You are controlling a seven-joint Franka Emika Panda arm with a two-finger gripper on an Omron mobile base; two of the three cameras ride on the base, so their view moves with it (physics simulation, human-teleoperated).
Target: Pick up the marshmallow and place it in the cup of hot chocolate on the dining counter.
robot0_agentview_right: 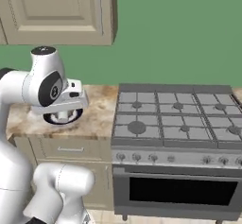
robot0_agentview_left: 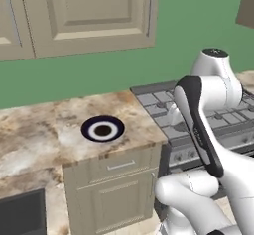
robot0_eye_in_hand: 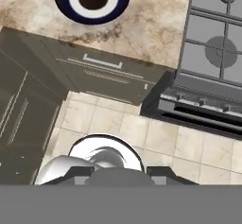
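Where legible, no writing: ringed plate [robot0_agentview_left: 102, 129] on counter [robot0_agentview_left: 39, 125].

1. One ringed plate [robot0_agentview_left: 102, 129], dark blue and white, on the bench [robot0_agentview_left: 39, 125].
2. One stove [robot0_agentview_right: 177, 116] with six burners in the right base view.
3. One drawer [robot0_agentview_left: 120, 165] under the bench edge.
4. Two wall cabinet doors [robot0_agentview_left: 94, 11] in the left base view.

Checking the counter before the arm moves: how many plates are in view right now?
1. The blue-and-white ringed plate sits on the stone counter left of the stove, above a drawer. In the right base view the arm partly covers it; more could be hidden behind.
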